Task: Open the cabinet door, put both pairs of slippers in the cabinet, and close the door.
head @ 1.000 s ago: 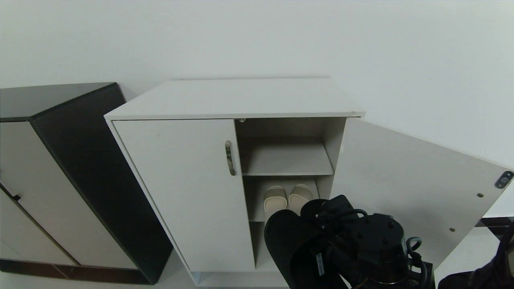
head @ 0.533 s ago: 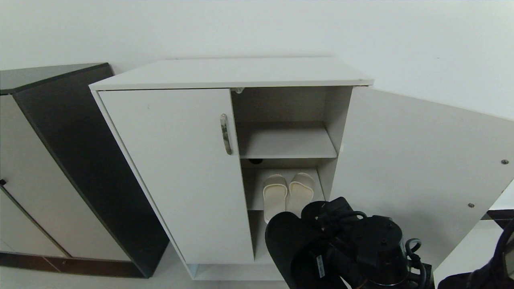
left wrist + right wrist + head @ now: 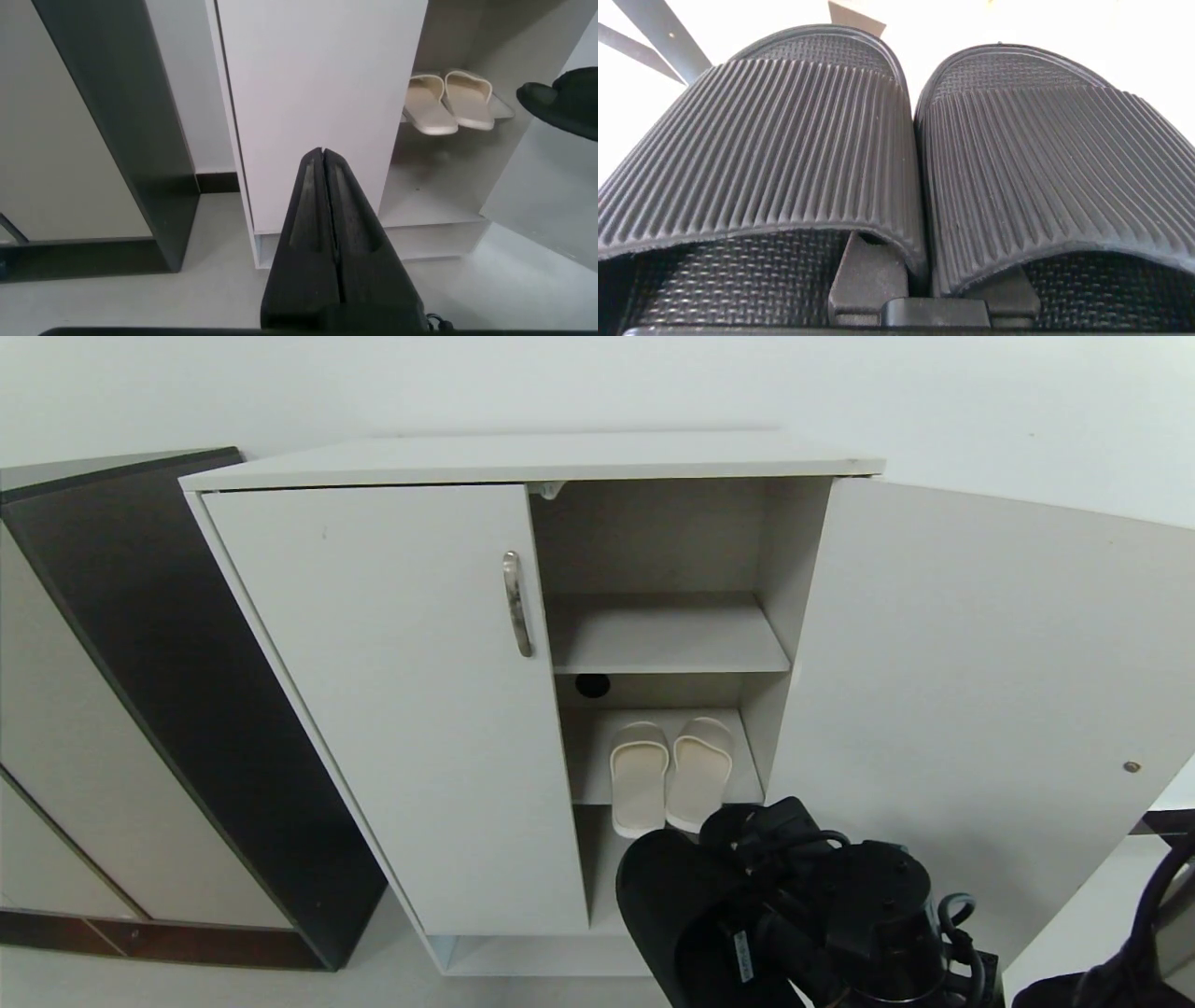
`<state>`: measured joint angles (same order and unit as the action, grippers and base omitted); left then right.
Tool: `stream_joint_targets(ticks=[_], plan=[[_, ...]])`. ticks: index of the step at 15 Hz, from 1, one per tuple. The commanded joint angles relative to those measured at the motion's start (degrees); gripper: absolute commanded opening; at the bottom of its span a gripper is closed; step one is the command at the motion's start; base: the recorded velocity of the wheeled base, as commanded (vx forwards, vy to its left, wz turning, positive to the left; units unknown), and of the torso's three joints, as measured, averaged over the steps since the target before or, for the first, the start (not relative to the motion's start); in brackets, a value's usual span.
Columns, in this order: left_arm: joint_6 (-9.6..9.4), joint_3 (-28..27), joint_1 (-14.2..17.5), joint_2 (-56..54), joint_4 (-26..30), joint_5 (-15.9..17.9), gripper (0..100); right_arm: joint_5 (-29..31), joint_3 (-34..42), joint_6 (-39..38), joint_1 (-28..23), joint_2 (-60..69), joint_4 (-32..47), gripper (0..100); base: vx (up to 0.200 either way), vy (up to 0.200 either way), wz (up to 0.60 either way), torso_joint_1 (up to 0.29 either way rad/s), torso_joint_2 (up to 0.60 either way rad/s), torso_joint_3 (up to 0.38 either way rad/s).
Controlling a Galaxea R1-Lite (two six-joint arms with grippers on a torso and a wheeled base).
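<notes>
Black slippers (image 3: 667, 896) clamped in right jaws; left jaws together. Risk: toes catch shelf (image 3: 583, 765) ahead, knocking white slippers (image 3: 639, 775) askew.

Slipper pair (image 3: 670, 770): on cabinet (image 3: 523, 462) shelf, beyond right tool (image 3: 936, 282). Second pair (image 3: 665, 896): in tool. Open door (image 3: 980, 663): rightward.

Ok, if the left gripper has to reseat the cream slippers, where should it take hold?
Probably the heels: the cream slippers lie side by side on the middle shelf, toes inward, heels overhanging its front edge. Come straight from the front through the open half, fingers pinching the adjoining inner sides.
</notes>
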<state>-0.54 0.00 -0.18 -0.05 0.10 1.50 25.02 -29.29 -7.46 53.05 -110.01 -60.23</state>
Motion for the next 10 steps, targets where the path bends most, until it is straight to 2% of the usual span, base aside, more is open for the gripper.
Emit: stream_joint_targets(ticks=[1, 3, 4, 5, 7, 10], plan=[[0.01, 0.0, 0.0, 0.0, 0.0, 0.0, 0, 0.1, -0.1, 0.0, -0.1, -1.1, -0.1, 0, 0.0, 0.0, 0.0, 0.0, 0.0, 0.0], [0.01, 0.0, 0.0, 0.0, 0.0, 0.0, 0, 0.6, -1.6, 0.1, -0.2, -2.0, -0.5, 0, 0.0, 0.0, 0.0, 0.0, 0.0, 0.0], [0.01, 0.0, 0.0, 0.0, 0.0, 0.0, 0, 3.5, -7.2, 0.0, -0.1, -2.1, 2.7, 0, 0.0, 0.0, 0.0, 0.0, 0.0, 0.0], [-0.17, 0.0, 0.0, 0.0, 0.0, 0.0, 0, 7.9, -12.2, -0.7, -0.1, -1.9, 9.3, 0, 0.0, 0.0, 0.0, 0.0, 0.0, 0.0], [-0.25, 0.0, 0.1, 0.0, 0.0, 0.0, 0, 11.7, -24.0, -6.0, 0.6, -1.3, 24.6, 0, 0.0, 0.0, 0.0, 0.0, 0.0, 0.0], [-0.34, 0.0, 0.0, 0.0, 0.0, 0.1, 0, 19.5, -40.8, -12.2, 2.3, -3.2, 43.2, 0, 0.0, 0.0, 0.0, 0.0, 0.0, 0.0]])
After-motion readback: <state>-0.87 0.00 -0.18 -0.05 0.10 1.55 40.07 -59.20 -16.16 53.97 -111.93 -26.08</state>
